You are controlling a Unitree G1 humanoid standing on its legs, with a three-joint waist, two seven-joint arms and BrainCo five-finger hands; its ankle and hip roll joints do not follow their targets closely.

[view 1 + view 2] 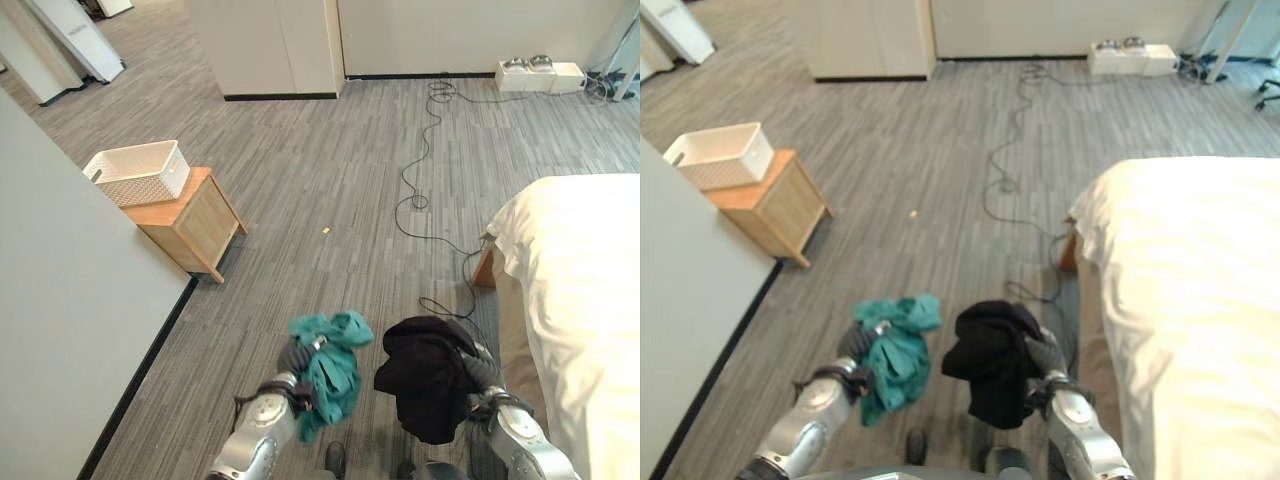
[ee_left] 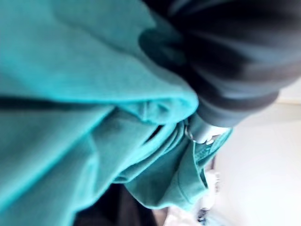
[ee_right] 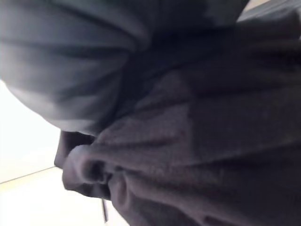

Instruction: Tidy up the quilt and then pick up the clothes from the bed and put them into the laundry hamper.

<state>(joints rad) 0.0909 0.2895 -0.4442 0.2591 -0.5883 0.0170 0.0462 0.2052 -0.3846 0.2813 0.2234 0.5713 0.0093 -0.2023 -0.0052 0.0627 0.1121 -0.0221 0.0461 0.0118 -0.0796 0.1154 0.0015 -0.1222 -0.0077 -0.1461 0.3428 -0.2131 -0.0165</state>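
The left hand (image 1: pixel 297 357) grips a crumpled teal cloth garment (image 1: pixel 330 368), the right hand (image 1: pixel 478 368) a bunched black cloth garment (image 1: pixel 425 375); both hang over the grey floor (image 1: pixel 330 160), beside the white-quilted bed (image 1: pixel 580 290).

No text, label, number or sign could be read anywhere in these views
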